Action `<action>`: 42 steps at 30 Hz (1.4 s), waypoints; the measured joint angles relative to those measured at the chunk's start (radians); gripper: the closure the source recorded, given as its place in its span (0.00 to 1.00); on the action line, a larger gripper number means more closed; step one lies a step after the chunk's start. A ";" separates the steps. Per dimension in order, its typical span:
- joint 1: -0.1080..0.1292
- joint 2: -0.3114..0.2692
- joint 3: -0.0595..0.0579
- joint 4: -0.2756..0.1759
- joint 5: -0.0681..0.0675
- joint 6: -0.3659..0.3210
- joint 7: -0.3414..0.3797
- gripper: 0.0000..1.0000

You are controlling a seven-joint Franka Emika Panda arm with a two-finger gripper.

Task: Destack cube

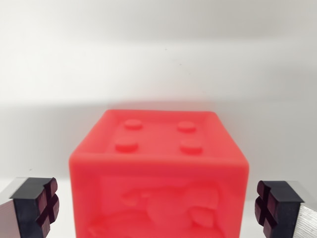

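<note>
Nearest the camera, the gripper point(158, 210) stands wide open, holding nothing, its dark pads point(42, 206) at about 8 and 4 o'clock, apart from the red cube point(158, 183) between them. The step looks like approach for the grasp (any lower cube is out of sight). Next calls for closing squarely, then lifting. Beyond lies pale tabletop point(158, 74).

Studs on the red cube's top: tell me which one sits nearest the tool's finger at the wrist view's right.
The front right stud on the red cube; it is closest to that finger.
</note>
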 joint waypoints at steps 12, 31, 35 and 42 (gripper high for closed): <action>-0.006 -0.079 0.008 -0.019 0.004 -0.059 -0.003 0.00; -0.010 -0.246 0.017 -0.038 0.029 -0.205 -0.018 0.00; -0.010 -0.285 0.017 -0.037 0.035 -0.244 -0.023 0.00; -0.010 -0.346 0.018 -0.029 0.043 -0.314 -0.029 0.00</action>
